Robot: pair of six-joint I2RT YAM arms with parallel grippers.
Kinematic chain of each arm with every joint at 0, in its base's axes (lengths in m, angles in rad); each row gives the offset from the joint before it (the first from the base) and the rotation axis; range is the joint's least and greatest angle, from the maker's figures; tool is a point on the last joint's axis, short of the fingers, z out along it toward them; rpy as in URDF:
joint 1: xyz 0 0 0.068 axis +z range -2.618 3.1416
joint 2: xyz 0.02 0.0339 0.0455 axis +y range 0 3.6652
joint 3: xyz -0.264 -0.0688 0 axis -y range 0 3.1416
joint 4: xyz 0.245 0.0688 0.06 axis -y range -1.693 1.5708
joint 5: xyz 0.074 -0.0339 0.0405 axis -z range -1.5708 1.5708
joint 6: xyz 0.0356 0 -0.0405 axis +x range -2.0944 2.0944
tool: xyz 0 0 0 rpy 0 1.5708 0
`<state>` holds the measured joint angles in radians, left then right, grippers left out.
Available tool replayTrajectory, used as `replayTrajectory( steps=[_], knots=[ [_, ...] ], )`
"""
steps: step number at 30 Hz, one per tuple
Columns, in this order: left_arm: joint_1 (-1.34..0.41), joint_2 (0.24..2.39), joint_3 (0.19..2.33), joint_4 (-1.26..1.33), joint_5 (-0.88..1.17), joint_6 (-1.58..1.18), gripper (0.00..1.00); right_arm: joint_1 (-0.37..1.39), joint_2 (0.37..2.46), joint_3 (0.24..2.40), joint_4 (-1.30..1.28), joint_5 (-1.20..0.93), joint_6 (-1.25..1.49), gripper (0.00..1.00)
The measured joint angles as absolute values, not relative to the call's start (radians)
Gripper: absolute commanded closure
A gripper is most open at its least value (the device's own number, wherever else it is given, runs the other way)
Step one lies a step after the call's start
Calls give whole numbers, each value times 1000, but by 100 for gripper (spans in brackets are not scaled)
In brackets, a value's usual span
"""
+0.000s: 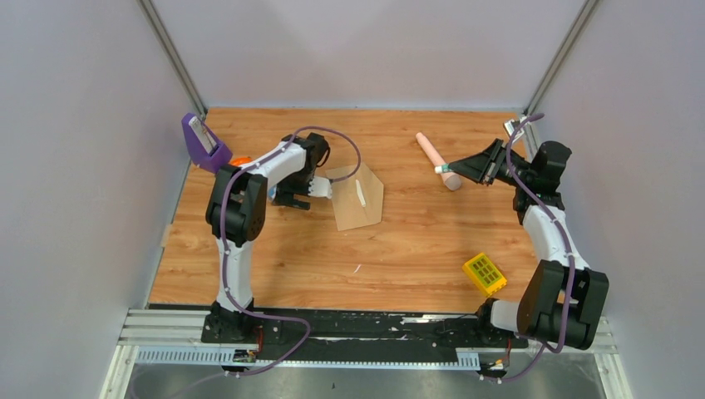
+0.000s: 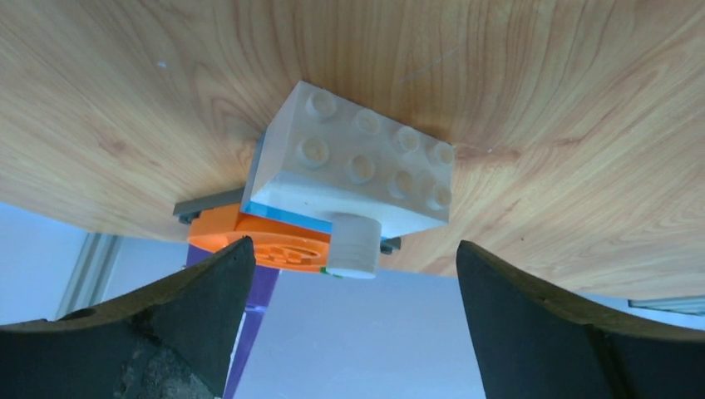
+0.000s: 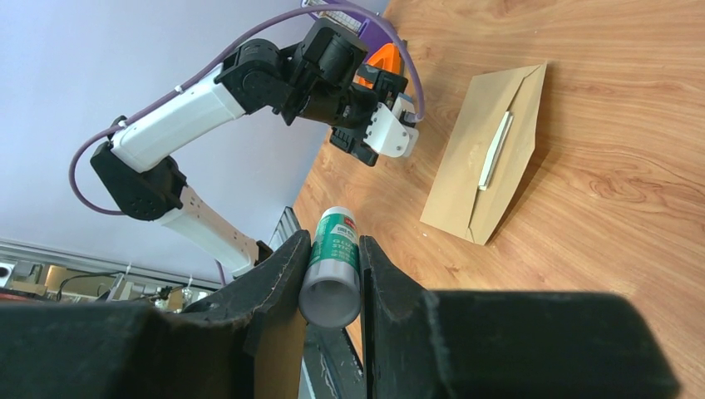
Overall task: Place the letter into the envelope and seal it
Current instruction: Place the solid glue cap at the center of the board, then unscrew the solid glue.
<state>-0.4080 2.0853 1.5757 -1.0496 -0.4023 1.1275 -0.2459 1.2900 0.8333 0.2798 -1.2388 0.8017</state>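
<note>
The tan envelope (image 1: 356, 199) lies flat on the wooden table, its pointed flap toward the right, also seen in the right wrist view (image 3: 486, 154). A pale narrow strip (image 1: 361, 193) lies along the flap's fold. The letter is not visible as a separate sheet. My left gripper (image 1: 320, 189) hovers just left of the envelope, jaws wide open and holding nothing (image 2: 356, 249). My right gripper (image 1: 459, 169) is raised at the right rear, shut on a green-and-white glue stick (image 3: 337, 233).
A white studded brick (image 2: 357, 162) stacked on blue, orange and grey pieces sits under the left gripper, a small white cylinder (image 2: 356, 245) beside it. A purple holder (image 1: 204, 143) stands back left. A pink cylinder (image 1: 432, 151) lies near the right gripper. A yellow brick (image 1: 485, 274) lies front right.
</note>
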Motion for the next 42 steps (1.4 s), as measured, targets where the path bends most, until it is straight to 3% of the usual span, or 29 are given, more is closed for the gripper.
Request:
replayTrajectory(
  steps=[11,20,26,31,42],
  knots=[
    [-408,1902,1809,-1194,-252,1087,0,-243,1292,838,265,-1235,788,100],
    [-414,1680,2051,-1225,215,901,0,-183,1307,860,215,-1223,724,100],
    [-422,1552,1852,-988,680,612,0,-94,1311,913,136,-1244,609,100],
    [-459,1581,1756,-767,937,349,0,-17,1314,936,89,-1283,522,100],
    [-604,1626,1595,-451,1085,5,0,164,1309,940,18,-1311,366,100]
  ],
)
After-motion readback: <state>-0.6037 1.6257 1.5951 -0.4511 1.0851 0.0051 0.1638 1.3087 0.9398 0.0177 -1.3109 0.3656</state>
